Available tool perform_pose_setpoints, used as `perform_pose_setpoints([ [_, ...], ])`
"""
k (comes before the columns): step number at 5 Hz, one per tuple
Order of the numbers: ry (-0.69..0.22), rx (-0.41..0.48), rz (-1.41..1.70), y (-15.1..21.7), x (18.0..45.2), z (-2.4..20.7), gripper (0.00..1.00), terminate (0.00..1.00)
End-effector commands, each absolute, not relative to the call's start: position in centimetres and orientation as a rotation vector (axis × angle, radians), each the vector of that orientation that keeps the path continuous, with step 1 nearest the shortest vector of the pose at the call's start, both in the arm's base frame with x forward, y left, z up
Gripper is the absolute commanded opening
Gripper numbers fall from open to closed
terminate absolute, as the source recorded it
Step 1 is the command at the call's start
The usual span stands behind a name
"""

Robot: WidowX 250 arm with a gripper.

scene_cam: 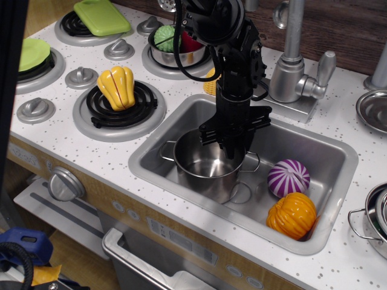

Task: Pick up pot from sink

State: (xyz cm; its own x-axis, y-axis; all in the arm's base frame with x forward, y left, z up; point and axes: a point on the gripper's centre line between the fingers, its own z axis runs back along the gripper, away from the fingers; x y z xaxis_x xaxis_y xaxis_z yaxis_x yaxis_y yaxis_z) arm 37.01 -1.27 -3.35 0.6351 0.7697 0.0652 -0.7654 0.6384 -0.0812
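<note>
The pot (202,176) is a shiny, deep steel cylinder with thin wire loop handles; it stands upright in the left half of the sink (151,158), a rectangular silver-grey basin. My black gripper (233,149) reaches straight down from above. Its fingers are drawn close together on the pot's far rim, one inside the wall and one outside. The arm hides part of that rim.
A purple-striped ball (288,177) and an orange pumpkin (292,215) lie in the sink's right half. The faucet (291,57) stands behind. A pan with green and red balls (171,53), a yellow squash (116,86) and a corn cob (210,86) are on the stove side. A small pot (372,219) sits at the right edge.
</note>
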Motion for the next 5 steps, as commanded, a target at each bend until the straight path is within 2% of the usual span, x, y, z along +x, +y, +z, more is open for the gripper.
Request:
perform_pose_setpoints([
  [1, -0.191, 0.001, 0.873, -2.0, 38.0, 0.5, 0.00, 0.00],
  [2, -0.268, 0.105, 0.868, -3.2, 37.6, 3.9, 0.00, 0.00],
  [4, -0.273, 0.187, 0.850, -4.0, 37.5, 9.3, 0.00, 0.00],
  [5, -0.258, 0.195, 0.848, -4.2, 37.4, 10.0, 0.00, 1.00],
])
